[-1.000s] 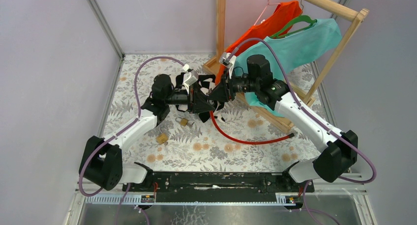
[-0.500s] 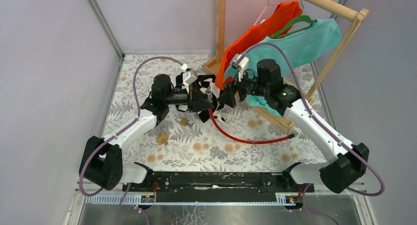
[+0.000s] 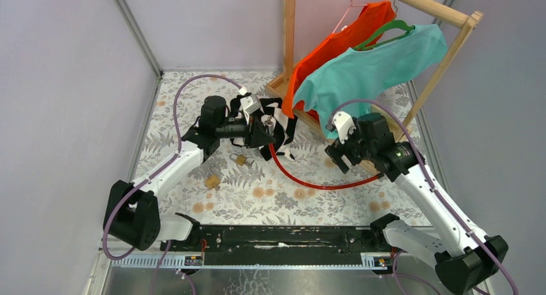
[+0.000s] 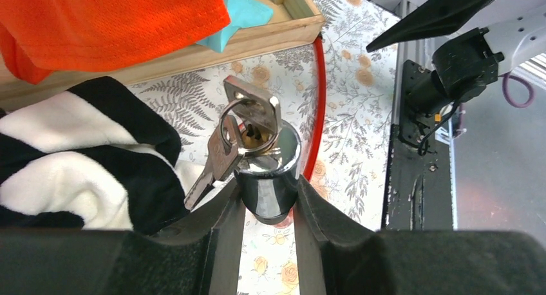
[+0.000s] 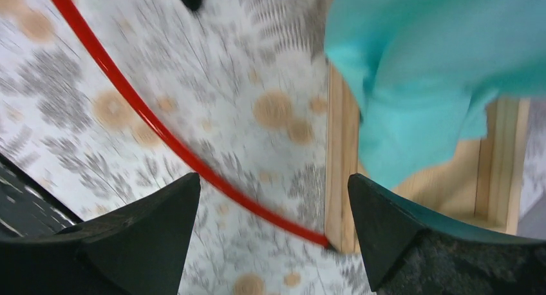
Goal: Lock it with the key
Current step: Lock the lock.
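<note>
My left gripper [image 4: 267,193] is shut on the chrome lock [image 4: 269,179], which stands up between the fingers. The key [image 4: 252,109] sits in the lock's top, its flat head upright, and a second key [image 4: 216,161] hangs from its ring on the left. A red cable [image 4: 318,102] runs off behind the lock. From above, the left gripper [image 3: 265,134] holds the lock [image 3: 271,123] over the table's middle. My right gripper [image 3: 336,154] is well to the right of it. Its jaws [image 5: 273,192] are wide open with nothing between them, above the red cable [image 5: 148,121].
A wooden clothes rack [image 3: 444,63] carries an orange shirt [image 3: 335,44] and a teal shirt [image 3: 380,63]; its base rail [image 5: 335,166] is under my right gripper. A black-and-white striped cloth [image 3: 284,124] lies beside the lock. A small brass padlock [image 3: 241,160] and another brass piece [image 3: 212,180] lie left of the cable.
The right gripper has let go at the key, opened wide and pulled back to the right and towards the near edge. The left gripper still holds the lock in place.
</note>
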